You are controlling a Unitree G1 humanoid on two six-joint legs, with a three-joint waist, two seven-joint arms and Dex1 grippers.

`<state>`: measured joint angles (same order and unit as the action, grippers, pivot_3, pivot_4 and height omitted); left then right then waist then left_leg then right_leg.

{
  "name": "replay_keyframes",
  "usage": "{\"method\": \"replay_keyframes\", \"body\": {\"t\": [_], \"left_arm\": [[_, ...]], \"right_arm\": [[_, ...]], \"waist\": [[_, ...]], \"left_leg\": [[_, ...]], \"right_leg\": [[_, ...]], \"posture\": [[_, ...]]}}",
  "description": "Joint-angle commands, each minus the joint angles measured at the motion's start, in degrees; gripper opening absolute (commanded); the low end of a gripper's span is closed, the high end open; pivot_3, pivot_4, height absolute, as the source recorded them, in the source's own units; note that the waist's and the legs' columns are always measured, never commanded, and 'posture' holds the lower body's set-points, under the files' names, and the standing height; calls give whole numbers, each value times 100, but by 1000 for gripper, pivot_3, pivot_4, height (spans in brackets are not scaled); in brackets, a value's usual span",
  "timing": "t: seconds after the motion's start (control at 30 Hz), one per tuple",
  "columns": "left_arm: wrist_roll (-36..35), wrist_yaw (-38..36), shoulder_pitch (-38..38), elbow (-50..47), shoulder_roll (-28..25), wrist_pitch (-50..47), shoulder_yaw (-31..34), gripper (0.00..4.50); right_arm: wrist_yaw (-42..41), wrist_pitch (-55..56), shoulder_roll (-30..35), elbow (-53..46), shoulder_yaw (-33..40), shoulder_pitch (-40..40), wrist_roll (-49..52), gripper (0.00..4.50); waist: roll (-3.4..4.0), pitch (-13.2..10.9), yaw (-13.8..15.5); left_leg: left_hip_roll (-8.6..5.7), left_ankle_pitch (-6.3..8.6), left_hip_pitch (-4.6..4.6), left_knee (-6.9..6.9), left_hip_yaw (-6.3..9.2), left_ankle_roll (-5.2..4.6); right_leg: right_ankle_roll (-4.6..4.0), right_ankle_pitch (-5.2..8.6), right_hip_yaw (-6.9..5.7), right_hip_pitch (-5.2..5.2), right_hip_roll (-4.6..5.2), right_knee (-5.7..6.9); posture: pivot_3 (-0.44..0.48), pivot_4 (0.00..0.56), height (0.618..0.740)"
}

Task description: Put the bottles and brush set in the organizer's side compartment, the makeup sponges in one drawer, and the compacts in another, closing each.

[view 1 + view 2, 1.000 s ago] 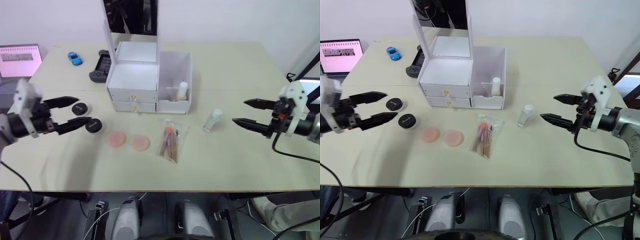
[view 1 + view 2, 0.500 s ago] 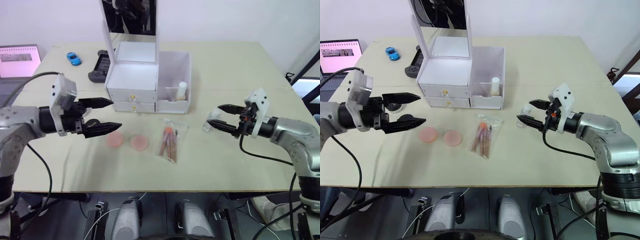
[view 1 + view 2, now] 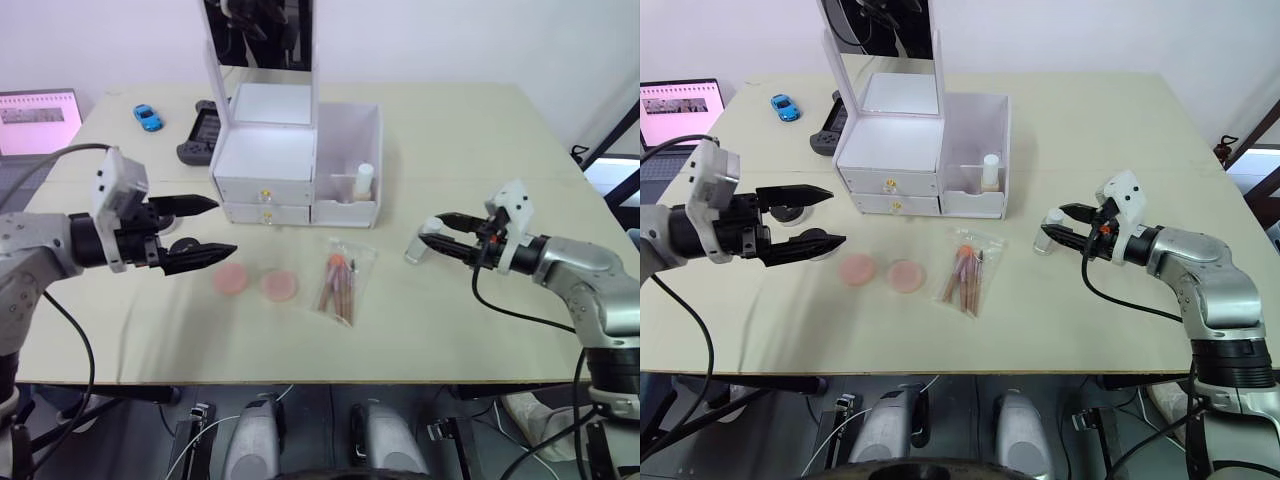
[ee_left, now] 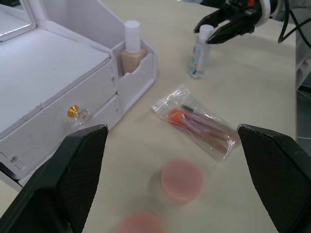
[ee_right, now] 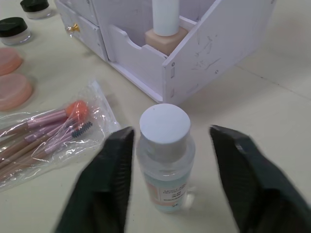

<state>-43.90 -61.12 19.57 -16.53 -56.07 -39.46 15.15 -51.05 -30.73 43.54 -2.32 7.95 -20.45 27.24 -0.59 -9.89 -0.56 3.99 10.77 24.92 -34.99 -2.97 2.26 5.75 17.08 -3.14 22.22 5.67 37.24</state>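
The right claw (image 3: 1060,222), fingers spread, is now closing in around the clear bottle (image 5: 166,158); grasp not yet made.

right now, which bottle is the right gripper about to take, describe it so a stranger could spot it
Start at the white organizer mid-table, then look to its right on the bare tabletop. The clear bottle with a white cap stands there, between the open fingers of the right gripper. Unlike the beige bottle in the side compartment, it is see-through and stands outside the organizer.
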Motion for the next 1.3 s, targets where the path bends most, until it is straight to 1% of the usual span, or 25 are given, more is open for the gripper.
{"method": "replay_keyframes", "body": {"t": [0.03,0.07,0.2,0.43,0.63,0.7,0.83,0.9,1.03,1.1,1.2,1.3], "left_arm": [[-52,11,118,-134,-68,42,188,4500],[-46,5,116,-133,-62,52,179,4500],[-10,5,114,-99,-27,90,143,4500],[71,16,73,-69,36,156,100,4500],[191,95,-174,59,80,272,288,4500],[230,194,-323,75,127,332,420,4500],[334,312,-685,6,173,442,635,4500],[353,382,-864,-50,220,467,761,4500],[342,510,-1132,-184,292,473,900,4500],[328,546,-1182,-220,308,481,917,4500],[384,670,-1277,-289,336,521,988,4500],[325,714,-1336,-309,361,483,1080,4500]], "right_arm": [[-40,133,-33,-67,190,-70,77,851],[-59,144,-26,-79,190,-50,85,641],[-147,145,-4,-176,229,-15,166,647],[-207,36,85,-252,333,-201,306,647],[-28,-397,-32,-718,40,-1036,465,647],[222,-709,-137,-822,-148,-1497,435,647],[359,-1233,-297,-1098,-406,-2258,582,647],[509,-1331,-388,-1109,-607,-2607,435,647],[488,-1383,-668,-556,-1057,-3254,196,647],[476,-1371,-793,-293,-1168,-3443,103,647],[478,-1093,-1172,502,-1441,-3776,-203,647],[623,-1058,-1525,957,-1476,-4026,-358,647]], "waist": [[0,0,0],[0,0,2],[0,0,3],[0,0,1],[4,0,-37],[3,-1,-34],[3,-1,-9],[3,-1,-4],[-2,1,-14],[-2,2,-7],[-2,2,-20],[-1,1,-25]], "left_leg": [[0,0,0,0,0,0],[0,0,0,0,0,0],[0,0,0,-1,0,0],[0,0,0,-2,0,0],[0,0,0,0,-1,0],[5,0,0,1,1,0],[7,0,0,-1,-1,0],[7,0,1,-2,-1,0],[8,0,1,-2,-1,0],[9,0,2,0,-1,0],[9,0,3,-1,-2,0],[9,0,4,3,-3,0]], "right_leg": [[0,0,0,0,0,0],[0,0,0,-1,0,0],[0,0,0,-1,0,0],[0,0,0,-1,0,1],[0,0,4,7,0,7],[-1,0,4,9,-7,9],[-2,0,4,9,-7,9],[-2,0,3,8,-7,9],[-7,-3,3,8,-5,8],[-10,-5,2,10,-5,8],[-9,-5,2,11,-5,8],[-10,-6,2,15,-6,11]], "posture": [[0,150,740],[0,150,740],[0,150,740],[0,150,740],[0,150,740],[0,150,740],[0,150,740],[0,150,740],[0,150,740],[0,150,740],[0,150,740],[0,150,740]]}}
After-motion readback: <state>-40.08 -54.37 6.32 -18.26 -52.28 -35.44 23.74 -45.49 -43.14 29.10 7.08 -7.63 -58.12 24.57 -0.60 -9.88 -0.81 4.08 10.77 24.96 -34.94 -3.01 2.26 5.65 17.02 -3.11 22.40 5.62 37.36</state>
